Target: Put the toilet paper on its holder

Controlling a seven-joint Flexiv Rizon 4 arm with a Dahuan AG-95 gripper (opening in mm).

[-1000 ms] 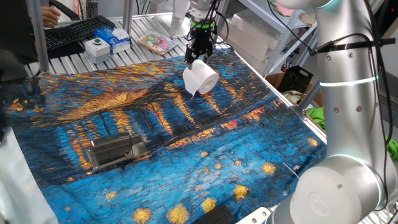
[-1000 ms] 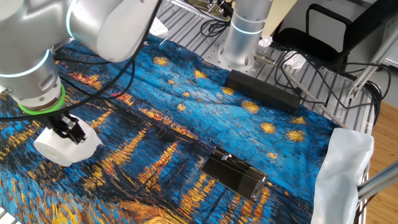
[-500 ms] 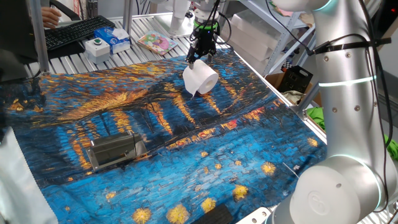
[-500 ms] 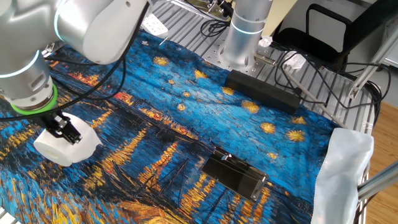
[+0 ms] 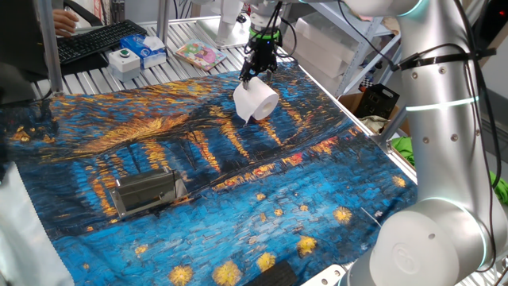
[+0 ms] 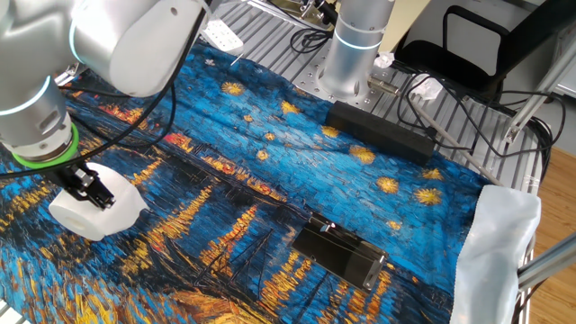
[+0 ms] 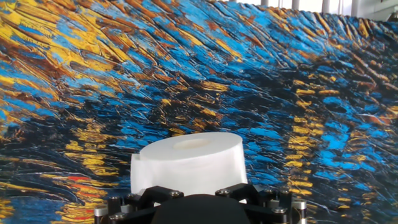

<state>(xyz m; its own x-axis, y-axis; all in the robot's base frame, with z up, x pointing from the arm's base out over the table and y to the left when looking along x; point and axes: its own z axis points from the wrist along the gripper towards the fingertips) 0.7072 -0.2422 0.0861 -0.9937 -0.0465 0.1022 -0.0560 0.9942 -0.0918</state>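
I have the hand (image 5: 255, 75) spread wide, poised just above the toilet paper (image 5: 255, 100) near the surface's far edge. The holder (image 5: 146, 192) lies well apart, toward the near-left corner.

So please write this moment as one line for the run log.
phase: approach | gripper: open, above toilet paper | roll: on cloth, not held | holder: bare, apart from roll
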